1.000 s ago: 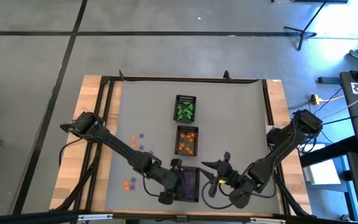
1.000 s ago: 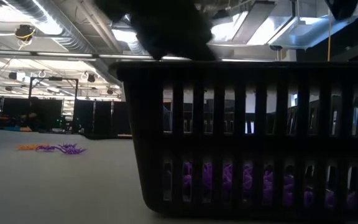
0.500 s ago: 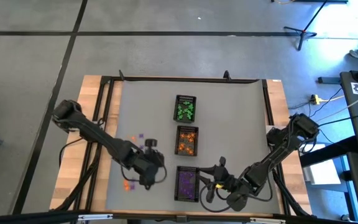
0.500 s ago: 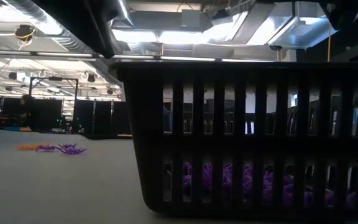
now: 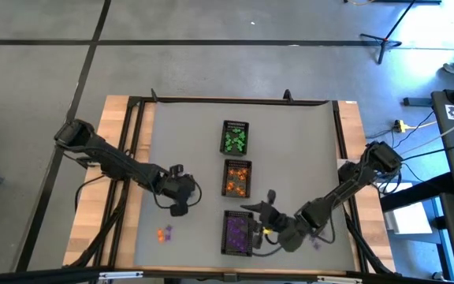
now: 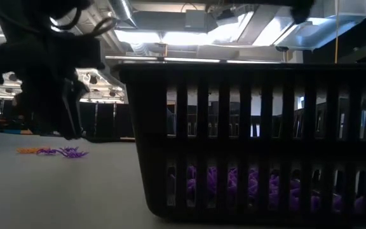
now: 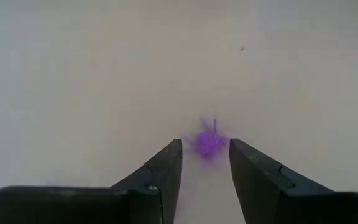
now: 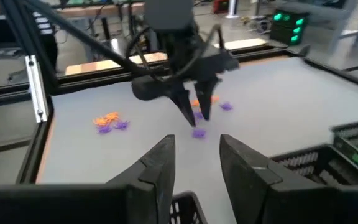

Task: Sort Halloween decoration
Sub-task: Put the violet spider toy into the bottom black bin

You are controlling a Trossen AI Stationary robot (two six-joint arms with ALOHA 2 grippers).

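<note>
A purple trinket lies on the worktop left of the trays, between the left hand's spread fingers. Closing off-centre could flick it away. The right hand, spread, is moving at the purple tray's right edge.

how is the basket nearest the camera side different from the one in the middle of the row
The near tray holds purple trinkets; the middle tray holds orange ones. The right pincer hovers by the near tray's corner; nothing hovers over the middle tray. Both are black slatted rectangles standing in one line.
</note>
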